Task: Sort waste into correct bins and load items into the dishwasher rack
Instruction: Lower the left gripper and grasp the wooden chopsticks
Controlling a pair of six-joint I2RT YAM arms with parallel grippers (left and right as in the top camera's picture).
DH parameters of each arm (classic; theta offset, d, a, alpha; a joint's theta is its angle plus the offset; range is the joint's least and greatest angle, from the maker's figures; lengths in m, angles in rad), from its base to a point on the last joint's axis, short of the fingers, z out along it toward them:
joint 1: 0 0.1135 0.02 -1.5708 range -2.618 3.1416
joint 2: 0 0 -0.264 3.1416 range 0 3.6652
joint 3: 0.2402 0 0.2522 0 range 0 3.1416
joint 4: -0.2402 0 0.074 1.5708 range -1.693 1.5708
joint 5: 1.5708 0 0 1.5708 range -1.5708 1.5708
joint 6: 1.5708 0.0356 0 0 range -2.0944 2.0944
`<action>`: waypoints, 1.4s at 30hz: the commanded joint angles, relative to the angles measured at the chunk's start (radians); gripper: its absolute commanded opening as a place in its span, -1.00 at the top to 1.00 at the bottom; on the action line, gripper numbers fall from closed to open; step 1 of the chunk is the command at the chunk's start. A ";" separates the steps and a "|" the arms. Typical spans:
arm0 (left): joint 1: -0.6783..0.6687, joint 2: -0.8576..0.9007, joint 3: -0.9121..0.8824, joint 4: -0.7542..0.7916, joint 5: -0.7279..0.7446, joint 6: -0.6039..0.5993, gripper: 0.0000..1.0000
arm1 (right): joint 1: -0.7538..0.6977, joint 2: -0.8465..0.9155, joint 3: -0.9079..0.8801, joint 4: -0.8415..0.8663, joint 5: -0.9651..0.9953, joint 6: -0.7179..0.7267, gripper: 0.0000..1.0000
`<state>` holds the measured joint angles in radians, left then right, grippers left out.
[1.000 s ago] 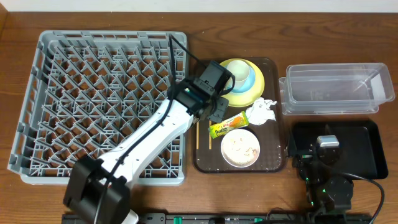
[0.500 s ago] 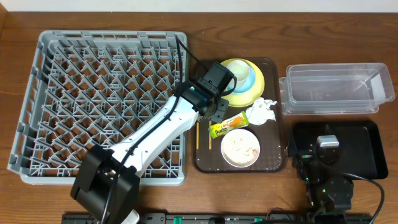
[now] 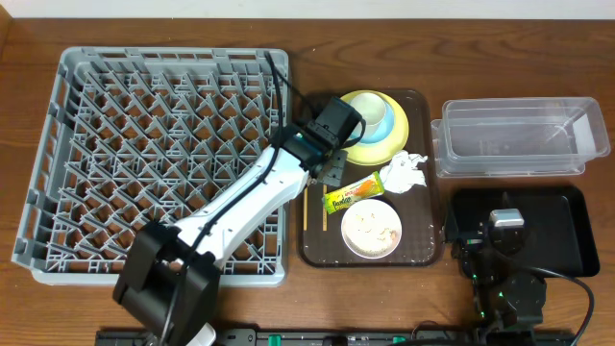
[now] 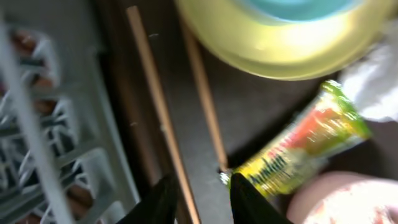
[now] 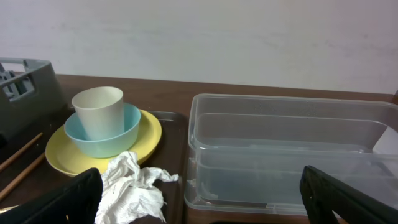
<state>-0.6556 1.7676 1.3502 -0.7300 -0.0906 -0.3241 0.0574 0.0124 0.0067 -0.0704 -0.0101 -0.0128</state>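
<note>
1. Brown wooden worktop (image 3: 19,317); pale wall (image 5: 249,37) behind.
2. Left end effector (image 4: 202,200) narrowly parted well above the chopsticks on the brown tray (image 3: 423,245).
3. Right end effector (image 5: 200,202) spread wide above the black tray (image 3: 567,231).

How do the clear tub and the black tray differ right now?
The clear tub is see-through with tall walls; the black tray is opaque and shallow. In the overhead view the tub sits farther back, and the tray sits in front of it. Both are rectangular, similar in footprint, and show no waste inside.
</note>
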 commanded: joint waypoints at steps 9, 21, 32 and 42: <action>0.003 0.097 -0.007 0.015 -0.147 -0.134 0.55 | 0.000 -0.005 -0.001 -0.005 0.002 -0.011 -0.99; 0.003 0.110 -0.007 0.005 -0.146 -0.134 0.48 | 0.000 -0.005 -0.001 -0.005 0.002 -0.011 -0.98; 0.003 0.113 -0.007 0.018 -0.146 -0.134 0.63 | 0.000 -0.005 -0.001 -0.005 0.002 -0.011 -0.99; 0.003 0.115 -0.007 0.018 -0.146 -0.134 0.63 | 0.000 -0.005 -0.001 -0.005 0.002 -0.011 -0.98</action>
<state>-0.6556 1.8721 1.3502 -0.7097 -0.2169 -0.4500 0.0574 0.0124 0.0067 -0.0704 -0.0101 -0.0128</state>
